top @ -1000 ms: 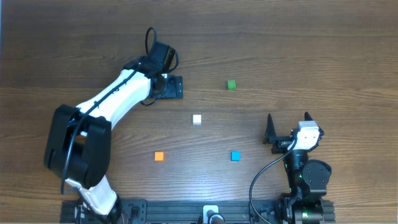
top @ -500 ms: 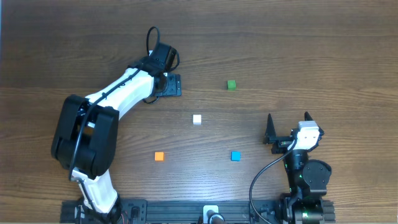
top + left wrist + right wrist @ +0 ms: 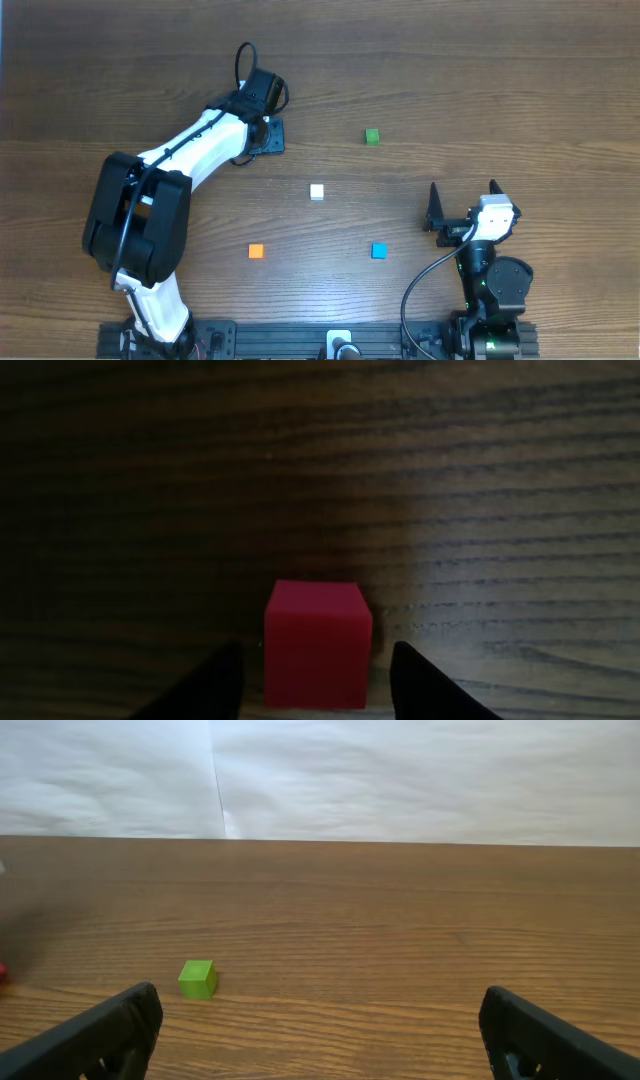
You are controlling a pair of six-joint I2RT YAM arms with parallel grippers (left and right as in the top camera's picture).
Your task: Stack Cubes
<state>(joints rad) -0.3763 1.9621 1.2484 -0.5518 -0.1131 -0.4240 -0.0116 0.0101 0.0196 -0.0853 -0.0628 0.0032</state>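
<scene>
A red cube sits on the wooden table between the fingers of my left gripper, which is open with a small gap on each side of it. From above, the left gripper is at the back left and covers the red cube. Loose on the table are a green cube, a white cube, an orange cube and a blue cube. My right gripper stands open at the right, holding nothing. Its wrist view looks toward the green cube.
The wooden table has bare room at the back and right. A white wall rises beyond the table's far edge. The arms' base rail runs along the front edge.
The left arm's elbow has swung up and toward the middle, and its gripper has partly closed around the red cube. The right arm and the loose cubes have not moved.
</scene>
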